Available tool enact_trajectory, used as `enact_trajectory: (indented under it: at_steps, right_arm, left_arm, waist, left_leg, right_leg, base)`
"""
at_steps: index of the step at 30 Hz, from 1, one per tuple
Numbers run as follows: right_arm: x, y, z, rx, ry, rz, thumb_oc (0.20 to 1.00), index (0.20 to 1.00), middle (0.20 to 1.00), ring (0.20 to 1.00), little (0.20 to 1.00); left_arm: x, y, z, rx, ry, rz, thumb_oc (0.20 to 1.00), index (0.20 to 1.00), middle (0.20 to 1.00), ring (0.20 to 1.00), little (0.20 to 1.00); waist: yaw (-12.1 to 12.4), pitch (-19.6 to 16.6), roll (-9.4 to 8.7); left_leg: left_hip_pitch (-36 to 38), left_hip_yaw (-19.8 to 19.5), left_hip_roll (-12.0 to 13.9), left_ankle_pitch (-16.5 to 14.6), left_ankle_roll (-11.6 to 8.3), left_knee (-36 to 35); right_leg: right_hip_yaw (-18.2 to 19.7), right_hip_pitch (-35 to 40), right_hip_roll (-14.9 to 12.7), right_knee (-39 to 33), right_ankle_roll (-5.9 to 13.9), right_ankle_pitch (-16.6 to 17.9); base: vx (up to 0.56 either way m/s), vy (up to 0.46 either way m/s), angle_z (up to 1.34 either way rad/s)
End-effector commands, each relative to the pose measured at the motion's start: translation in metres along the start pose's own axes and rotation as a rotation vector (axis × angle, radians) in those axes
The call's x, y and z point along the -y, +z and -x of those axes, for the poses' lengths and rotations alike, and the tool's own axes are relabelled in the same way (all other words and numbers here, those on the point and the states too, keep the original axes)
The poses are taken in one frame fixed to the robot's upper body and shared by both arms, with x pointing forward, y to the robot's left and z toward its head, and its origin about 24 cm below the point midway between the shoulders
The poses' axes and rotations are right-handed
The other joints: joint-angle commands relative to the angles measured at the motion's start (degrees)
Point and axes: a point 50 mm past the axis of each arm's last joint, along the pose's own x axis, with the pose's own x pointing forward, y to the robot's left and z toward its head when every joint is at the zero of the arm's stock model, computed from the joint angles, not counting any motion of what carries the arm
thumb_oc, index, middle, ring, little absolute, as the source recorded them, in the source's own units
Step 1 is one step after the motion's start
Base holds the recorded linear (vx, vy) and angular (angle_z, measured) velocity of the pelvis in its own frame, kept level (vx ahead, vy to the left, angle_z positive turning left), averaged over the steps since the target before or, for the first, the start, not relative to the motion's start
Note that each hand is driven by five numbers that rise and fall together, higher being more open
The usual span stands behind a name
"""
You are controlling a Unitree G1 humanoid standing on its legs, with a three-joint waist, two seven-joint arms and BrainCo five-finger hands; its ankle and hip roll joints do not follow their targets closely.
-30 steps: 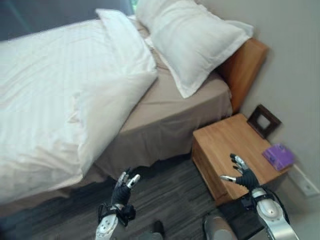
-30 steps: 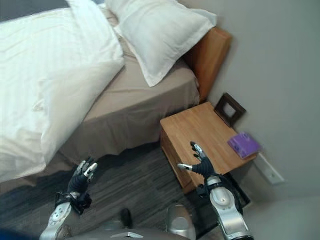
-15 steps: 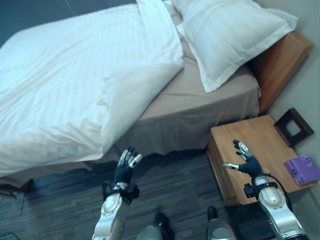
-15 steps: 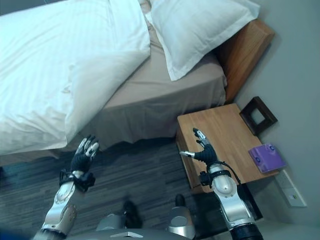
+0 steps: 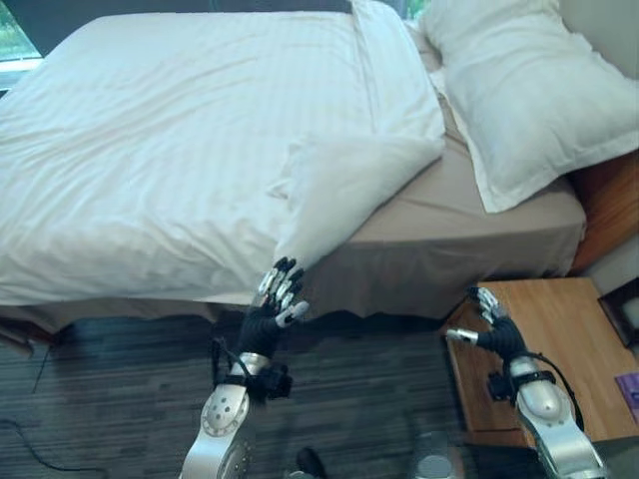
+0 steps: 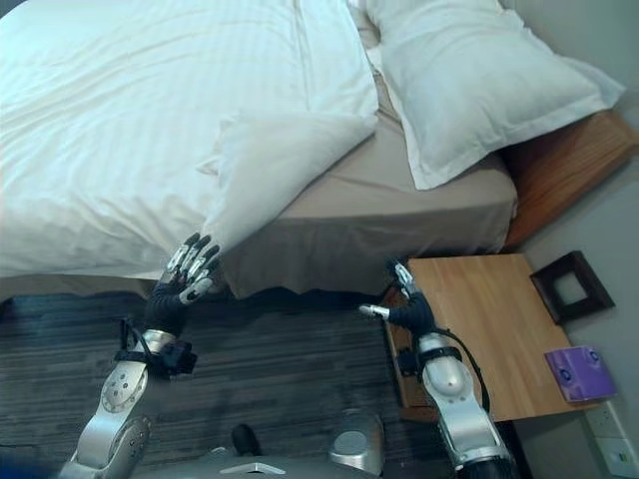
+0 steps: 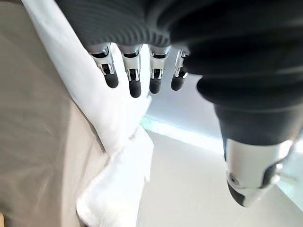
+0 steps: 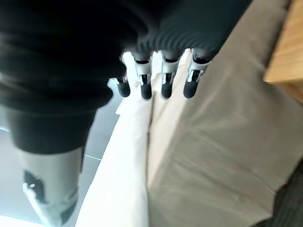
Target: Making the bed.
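- Reaching with our left hand (image 5: pixel 268 317), fingers (image 7: pixel 135 85) straight and apart, holding nothing, we are just below the folded-back corner of the white duvet (image 5: pixel 200 150), which hangs over the near edge of the bed (image 5: pixel 449 249). If we close too low, we may catch only the brown sheet (image 6: pixel 369 215) or miss the cloth altogether.
- Pulling that corner with one hand alone could drag the duvet askew, leaving the fold bunched.
- Holding our right hand (image 6: pixel 407 311) open too, fingers apart and empty, we have it beside the wooden bedside table (image 6: pixel 489 329); a wide swing toward the bed could knock it.
- Tugging toward the headboard could push the pillow (image 5: pixel 529 90) out of place.
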Motion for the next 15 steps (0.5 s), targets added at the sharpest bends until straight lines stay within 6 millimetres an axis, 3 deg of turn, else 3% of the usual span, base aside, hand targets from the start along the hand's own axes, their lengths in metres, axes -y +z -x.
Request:
enact_trajectory:
  at_steps: [1, 3, 5, 9, 13, 14, 15]
  right_arm:
    - [0.014, 0.02, -0.009, 0.112, -0.055, 0.054, 1.0, 1.0, 1.0, 1.0, 1.0]
    - [0.019, 0.024, -0.011, 0.133, -0.083, 0.042, 1.0, 1.0, 1.0, 1.0, 1.0]
    - [0.021, 0.029, -0.011, 0.155, -0.086, 0.041, 1.0, 1.0, 1.0, 1.0, 1.0]
    - [0.018, 0.039, -0.013, 0.205, -0.07, 0.042, 1.0, 1.0, 1.0, 1.0, 1.0]
    - [0.018, 0.05, -0.016, 0.26, -0.053, 0.063, 1.0, 1.0, 1.0, 1.0, 1.0]
    - [0.02, 0.059, -0.019, 0.307, -0.053, 0.092, 1.0, 1.0, 1.0, 1.0, 1.0]
    - [0.027, 0.063, -0.021, 0.326, -0.078, 0.119, 1.0, 1.0, 1.0, 1.0, 1.0]
  left_arm:
    - [0.002, 0.011, 0.001, 0.059, -0.034, -0.03, 1.0, 1.0, 1.0, 1.0, 1.0]
    - [-0.005, 0.009, 0.006, 0.04, -0.023, -0.029, 1.0, 1.0, 1.0, 1.0, 1.0]
    - [-0.011, 0.01, 0.01, 0.038, -0.012, -0.038, 1.0, 1.0, 1.0, 1.0, 1.0]
    - [-0.007, 0.015, 0.009, 0.074, -0.03, -0.025, 1.0, 1.0, 1.0, 1.0, 1.0]
    - [-0.004, 0.018, 0.007, 0.103, -0.026, -0.015, 1.0, 1.0, 1.0, 1.0, 1.0]
    - [-0.003, 0.025, 0.005, 0.147, -0.02, -0.013, 1.0, 1.0, 1.0, 1.0, 1.0]
    - [-0.002, 0.033, 0.001, 0.195, -0.011, -0.015, 1.0, 1.0, 1.0, 1.0, 1.0]
  waist:
    - [-2.8, -0.1, 0.65]
    - [-3.0, -0.1, -0.02]
    - [-3.0, -0.1, -0.35]
    - [-3.1, -1.0, -1.33]
    - [-3.0, -1.2, -0.57]
    - [-2.2, -0.5, -0.67]
    - [-1.2, 0.5, -1.94]
  left_leg:
    - [1.2, -2.3, 3.6, -1.2, -3.32, 0.8]
    - [2.9, -2.7, 3.9, -2.4, -4.3, 0.8]
    - [4.2, -2.5, 4.3, -3.1, -4.96, 0.9]
    - [5.6, -2.6, 4.0, -4.4, -5.53, 2.0]
    - [5.4, -4.2, 5.2, -6.9, -6.71, 7.7]
    - [2.2, -5.0, 7.0, -6.6, -8.22, 16.3]
    - [-2.9, -6.6, 9.8, -1.8, -10.15, 25.4]
  right_leg:
    - [-1.9, 6.9, 5.7, -15.6, -2.59, 2.2]
    - [-3.2, 5.1, 4.1, -22.7, -1.77, 5.6]
    - [-6.0, 4.0, 3.5, -24.7, -1.4, 7.4]
    - [-7.6, 6.2, 3.4, -27.6, -1.7, 7.9]
    - [-6.8, 8.9, 4.8, -29.2, -2.86, 7.1]
    - [-7.3, 12.0, 5.7, -30.2, -4.35, 5.8]
    - [-8.1, 14.3, 5.9, -31.0, -6.3, 4.5]
  base:
    - [0.19, -0.12, 0.15]
    - [0.24, -0.2, 0.25]
    - [0.15, -0.145, 0.13]
    - [0.13, -0.143, 0.05]
    - [0.15, -0.151, -0.04]
    - [0.11, -0.27, -0.09]
    - [0.16, -0.315, 0.04]
